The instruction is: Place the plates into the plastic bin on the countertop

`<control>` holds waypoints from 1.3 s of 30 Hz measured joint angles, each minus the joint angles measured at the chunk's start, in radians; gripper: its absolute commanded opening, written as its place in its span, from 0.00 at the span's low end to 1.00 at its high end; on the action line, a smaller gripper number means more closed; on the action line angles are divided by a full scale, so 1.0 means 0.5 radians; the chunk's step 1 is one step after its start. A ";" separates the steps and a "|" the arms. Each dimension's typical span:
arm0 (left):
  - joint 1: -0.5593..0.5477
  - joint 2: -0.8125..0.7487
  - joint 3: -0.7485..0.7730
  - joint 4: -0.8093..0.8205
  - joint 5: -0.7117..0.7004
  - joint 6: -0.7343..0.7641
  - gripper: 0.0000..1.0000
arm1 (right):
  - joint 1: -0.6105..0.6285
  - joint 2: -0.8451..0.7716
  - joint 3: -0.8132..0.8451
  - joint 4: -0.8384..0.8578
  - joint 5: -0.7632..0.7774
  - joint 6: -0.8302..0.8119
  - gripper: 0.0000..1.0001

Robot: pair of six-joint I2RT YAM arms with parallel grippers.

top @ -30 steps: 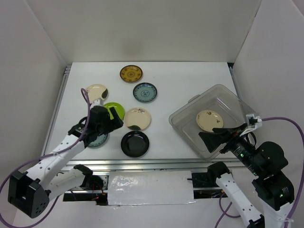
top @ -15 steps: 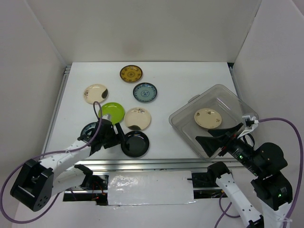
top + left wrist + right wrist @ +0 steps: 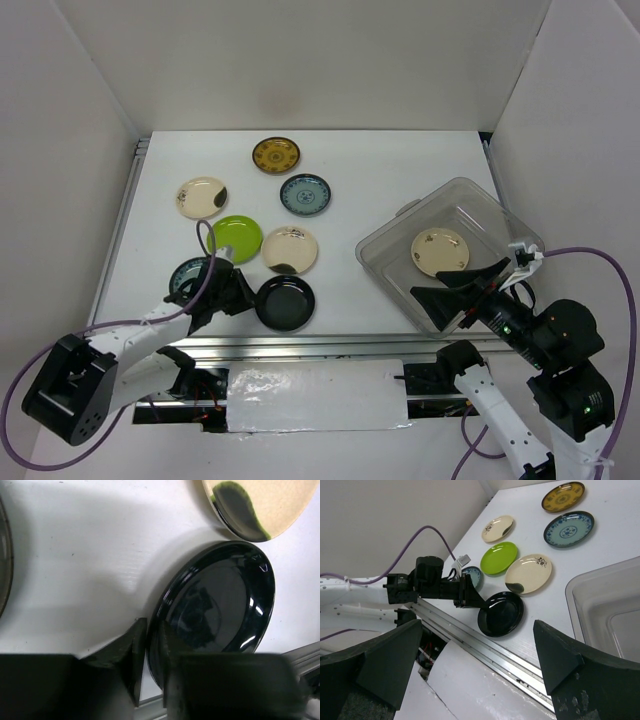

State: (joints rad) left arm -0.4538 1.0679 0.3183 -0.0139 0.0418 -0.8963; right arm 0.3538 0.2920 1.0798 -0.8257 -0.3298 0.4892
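A glossy black plate [image 3: 285,302] [image 3: 215,610] lies near the front edge of the white countertop [image 3: 400,165]. My left gripper [image 3: 245,298] [image 3: 152,665] is shut on its left rim, which sits between the two fingers. One cream plate [image 3: 440,251] lies inside the clear plastic bin [image 3: 470,212] at the right. My right gripper [image 3: 455,298] [image 3: 477,625] hangs open and holds nothing above the bin's near corner. Loose plates on the counter are mustard [image 3: 276,155], blue-grey [image 3: 305,194], cream [image 3: 201,197], lime green [image 3: 238,237] and a dark-smeared cream one [image 3: 290,250]. Another blue-grey plate [image 3: 186,273] is half hidden by the left arm.
A metal rail [image 3: 330,342] runs along the front edge just below the black plate. White walls close in the back and both sides. Purple cables loop from each arm. The bin stands turned at an angle at the right.
My left gripper came down from beside the green plate to the black plate's left rim and closed on it. The right gripper stayed open, barely shifting.
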 measured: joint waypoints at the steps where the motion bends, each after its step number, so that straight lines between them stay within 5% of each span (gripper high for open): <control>1: 0.000 -0.017 -0.009 -0.002 0.001 0.001 0.03 | 0.000 0.000 0.000 0.000 0.000 0.000 1.00; 10: -0.112 -0.643 0.122 -0.471 0.021 0.002 0.00 | 0.000 0.007 0.060 -0.032 0.058 -0.003 1.00; 16: -0.256 -0.827 0.687 -0.632 -0.002 0.005 0.00 | 0.000 0.048 0.298 -0.126 0.338 -0.012 1.00; 20: -0.370 -0.326 1.112 -0.443 -0.009 0.054 0.00 | 0.000 0.051 0.370 -0.147 0.575 0.041 1.00; 27: -0.697 1.128 2.214 -0.311 -0.126 0.248 0.00 | 0.016 0.053 0.466 -0.246 0.873 0.105 1.00; 39: -0.842 2.489 3.621 -0.465 -0.153 0.430 0.00 | 0.177 0.031 0.591 -0.371 1.139 0.136 1.00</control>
State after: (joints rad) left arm -0.8745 2.3123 2.1288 -0.2462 -0.0349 -0.6811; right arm 0.4423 0.3073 1.3750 -1.0111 0.2398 0.5571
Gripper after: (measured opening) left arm 0.049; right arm 0.998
